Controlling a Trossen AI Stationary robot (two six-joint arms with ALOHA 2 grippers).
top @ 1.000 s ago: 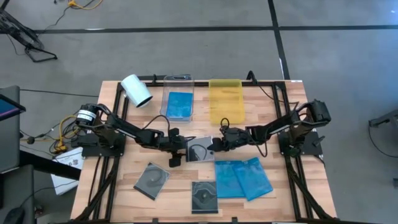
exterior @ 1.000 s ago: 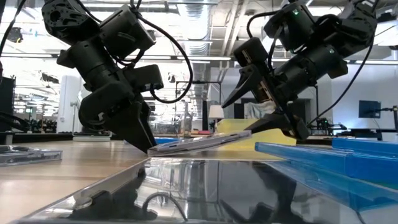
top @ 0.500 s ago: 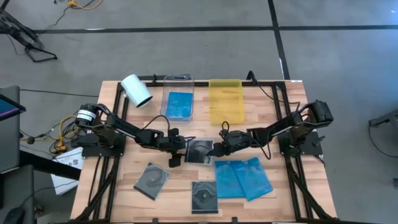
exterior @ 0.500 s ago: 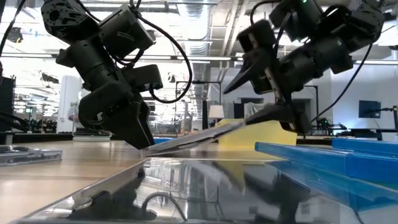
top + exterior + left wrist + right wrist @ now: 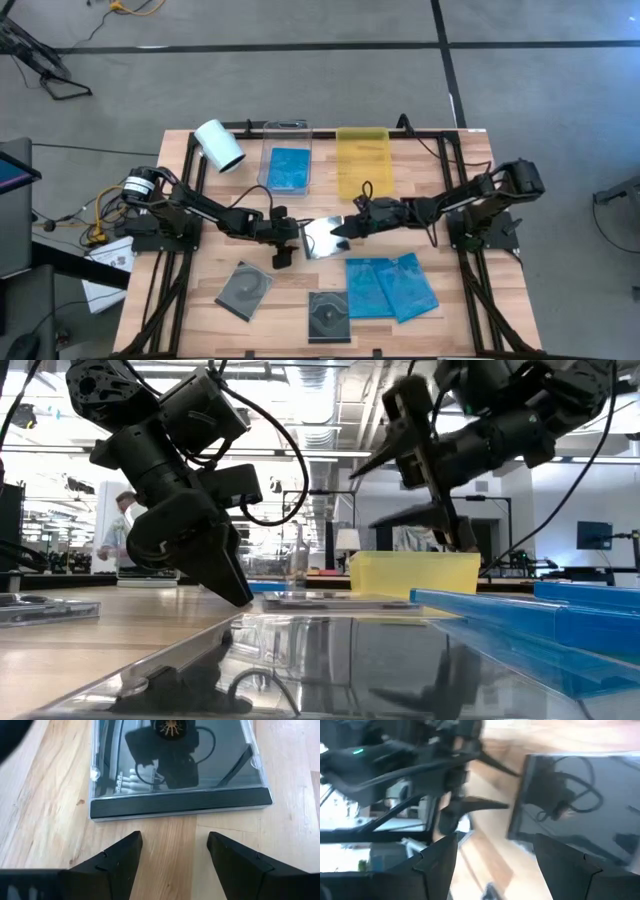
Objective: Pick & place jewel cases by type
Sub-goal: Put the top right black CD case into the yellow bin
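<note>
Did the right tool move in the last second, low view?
Yes. The right tool has lifted clear of the dark jewel case, now above the yellow tray's rim; the case lies flat.

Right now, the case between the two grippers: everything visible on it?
The centre jewel case is a thin square of clear plastic with a ribbed dark spine and a dark, mirror-like face. It lies flat and closed on the wooden table. Neither the open left gripper nor the open right gripper holds it.

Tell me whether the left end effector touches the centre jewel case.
Apart. The left wrist view shows bare wood between the left end effector fingertips and the jewel case edge.
</note>
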